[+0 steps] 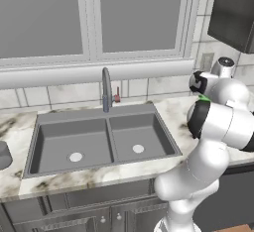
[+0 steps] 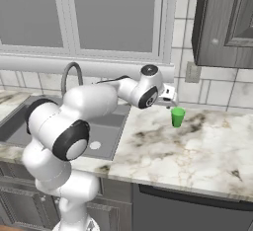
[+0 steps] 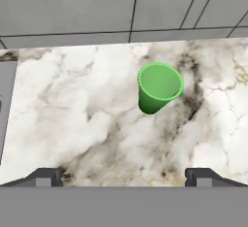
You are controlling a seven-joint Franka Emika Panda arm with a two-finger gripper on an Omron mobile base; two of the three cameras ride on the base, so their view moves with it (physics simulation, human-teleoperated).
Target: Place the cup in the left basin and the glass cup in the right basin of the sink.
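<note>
Marble counter (image 2: 197, 148) carries green cup (image 2: 178, 116), upright, well right of sink (image 1: 101, 139). Grey glass cup (image 1: 4, 155) stands on counter left of sink. Faucet (image 1: 106, 89) rises behind basins.

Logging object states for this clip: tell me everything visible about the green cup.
The cup is a small, bright green, opaque tumbler, tapering towards its base, without a handle; it looks like plastic. It stands upright and empty on the marble counter, right of the sink, near the tiled wall. Nothing touches it; the open fingers are short of it.
</note>
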